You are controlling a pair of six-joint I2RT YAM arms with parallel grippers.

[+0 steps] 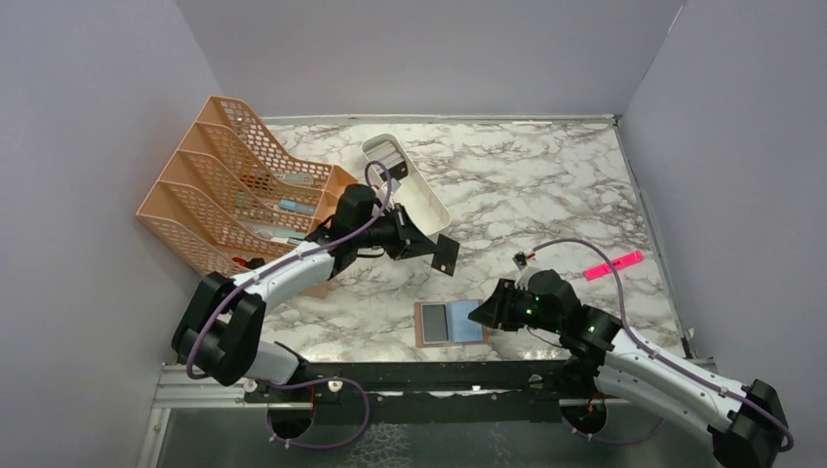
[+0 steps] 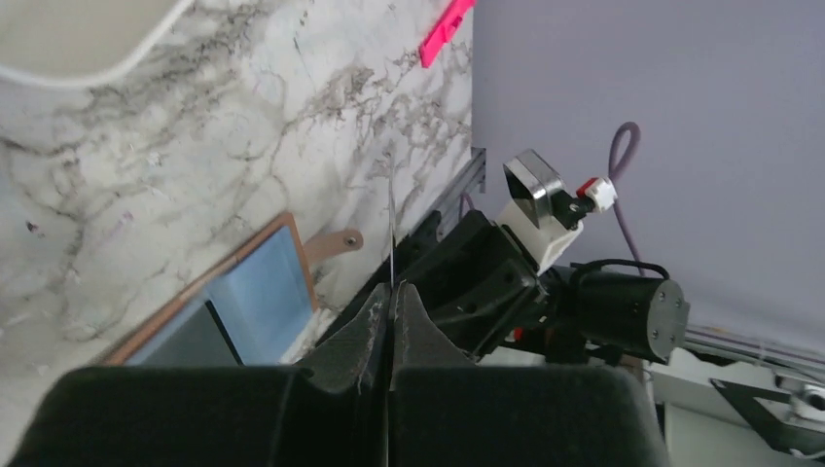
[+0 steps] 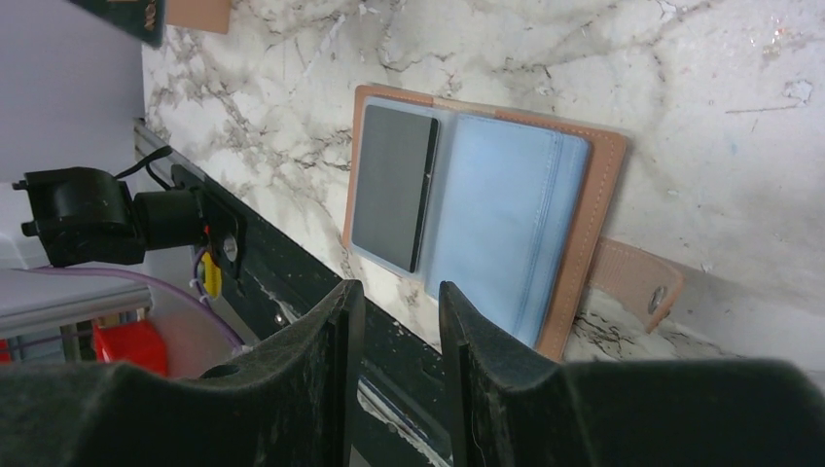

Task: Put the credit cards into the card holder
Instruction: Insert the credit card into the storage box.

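Note:
The card holder [image 1: 426,325] lies open near the table's front edge, tan with clear pockets. The right wrist view shows a dark card [image 3: 394,190] in its left pocket and an empty, bluish clear one on the right, with the snap strap [image 3: 637,282] sticking out. Over the middle of the table, my left gripper [image 1: 432,248] is shut on another dark credit card [image 1: 446,256]. That card shows edge-on as a thin line [image 2: 391,219] in the left wrist view. My right gripper [image 1: 481,314] stands open and holds nothing at the holder's right edge. A grey card [image 1: 387,156] lies in the white tray.
The white oblong tray [image 1: 417,195] stands behind the left gripper. An orange mesh file rack [image 1: 229,185] fills the back left. A pink highlighter [image 1: 614,265] lies at the right, near the wall. Grey walls close in three sides.

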